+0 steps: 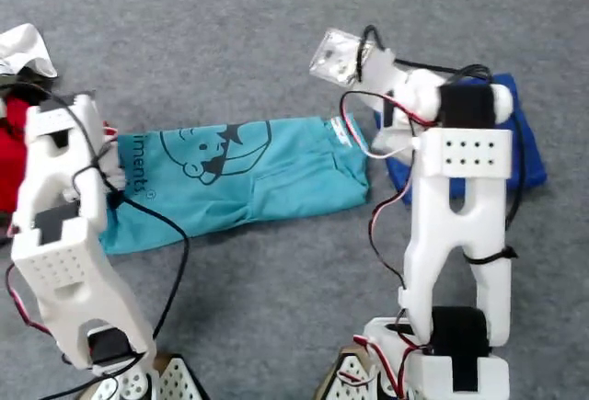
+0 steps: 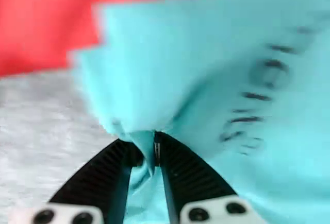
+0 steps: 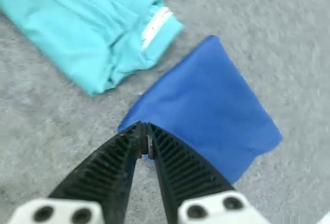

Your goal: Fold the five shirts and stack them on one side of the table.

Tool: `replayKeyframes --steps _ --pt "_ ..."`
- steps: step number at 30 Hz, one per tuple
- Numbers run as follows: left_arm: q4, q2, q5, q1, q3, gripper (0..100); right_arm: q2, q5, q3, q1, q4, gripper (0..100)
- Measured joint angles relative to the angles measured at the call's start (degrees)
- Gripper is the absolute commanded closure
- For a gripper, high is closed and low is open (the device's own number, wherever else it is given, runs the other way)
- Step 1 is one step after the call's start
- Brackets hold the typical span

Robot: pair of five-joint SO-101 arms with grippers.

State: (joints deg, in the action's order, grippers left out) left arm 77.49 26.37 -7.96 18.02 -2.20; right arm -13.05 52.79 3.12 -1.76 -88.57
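Left claw [image 2: 154,144] clenched on teal shirt's [image 1: 244,175] left end, beside red shirt [image 1: 9,156]; shirt's long axis running rightward across bench [image 1: 276,308] to right claw [image 3: 144,137], clenched tight, seemingly empty, over blue shirt's [image 3: 206,110] corner, nearer the free end.

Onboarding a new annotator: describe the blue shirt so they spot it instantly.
On the grey table, find the long teal shirt lying across the middle. Off its collar end, partly under the right arm, lies the blue shirt. It alone is plain dark blue, folded into a compact rectangle, no print showing.
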Motion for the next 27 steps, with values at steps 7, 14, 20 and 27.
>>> replayKeyframes --steps 7,14,20,27 --pt "-1.3 -11.8 5.6 -13.3 -7.9 98 -0.3 -14.4 -2.1 2.9 6.9 99.5" --pt "9.0 -15.6 9.6 -24.0 -1.5 98 -1.6 -32.1 -4.3 3.0 15.9 99.5" --pt "12.0 -15.6 11.0 -33.0 5.6 98 -2.1 -42.5 -7.6 3.0 29.5 99.5" --pt "12.1 -15.6 11.5 -43.0 12.4 98 -2.1 -51.3 -9.5 11.1 43.6 99.4"
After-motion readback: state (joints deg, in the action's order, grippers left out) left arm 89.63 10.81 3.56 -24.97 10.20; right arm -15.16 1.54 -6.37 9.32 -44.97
